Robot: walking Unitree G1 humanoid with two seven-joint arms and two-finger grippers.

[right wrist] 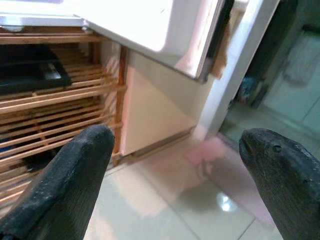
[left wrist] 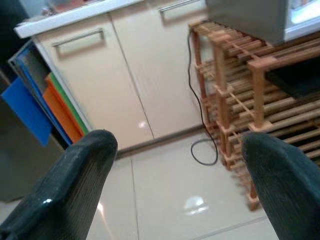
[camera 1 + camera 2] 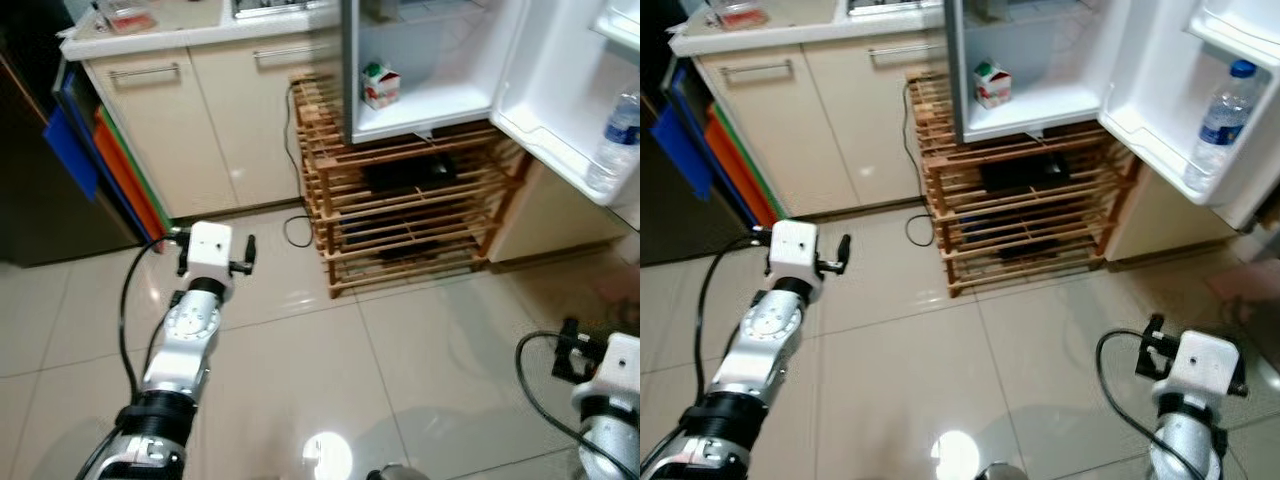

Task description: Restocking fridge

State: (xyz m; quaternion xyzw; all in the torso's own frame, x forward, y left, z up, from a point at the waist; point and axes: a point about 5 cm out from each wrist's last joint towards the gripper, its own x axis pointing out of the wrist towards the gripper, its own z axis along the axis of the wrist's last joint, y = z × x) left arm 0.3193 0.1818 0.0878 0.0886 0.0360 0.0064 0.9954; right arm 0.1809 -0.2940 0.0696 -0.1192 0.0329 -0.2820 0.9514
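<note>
Fridge [image 3: 440, 70] stands open at 12 o'clock on a wooden rack [image 3: 400, 210], milk carton [image 3: 380, 85] inside, water bottle [image 3: 1220, 115] in its door; left gripper [image 2: 180, 170] and right gripper [image 1: 175, 170] hold their fingers spread, empty

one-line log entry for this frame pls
fridge: door open | carton: on fridge shelf | bottle: in door rack | left gripper: jaws open, empty | right gripper: jaws open, empty

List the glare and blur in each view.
Left eye view: a lamp's glare on the floor tiles, edges soft. Left wrist view: the left end effector blurred up close, shelf rack sharper. Right wrist view: the fridge door washed out.
</note>
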